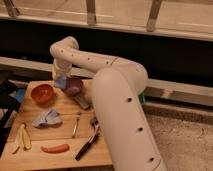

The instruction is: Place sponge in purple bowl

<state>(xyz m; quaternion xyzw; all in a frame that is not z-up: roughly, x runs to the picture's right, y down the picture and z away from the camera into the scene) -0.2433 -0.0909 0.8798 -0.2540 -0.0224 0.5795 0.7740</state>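
sponge (60, 81) at upper left of frame, pale blue, beside purple bowl (74, 86); claw (61, 77) seems gripping it, drop into bowl left.

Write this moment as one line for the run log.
pincer: beside purple bowl | sponge: at pincer, not in bowl | step: unfinished
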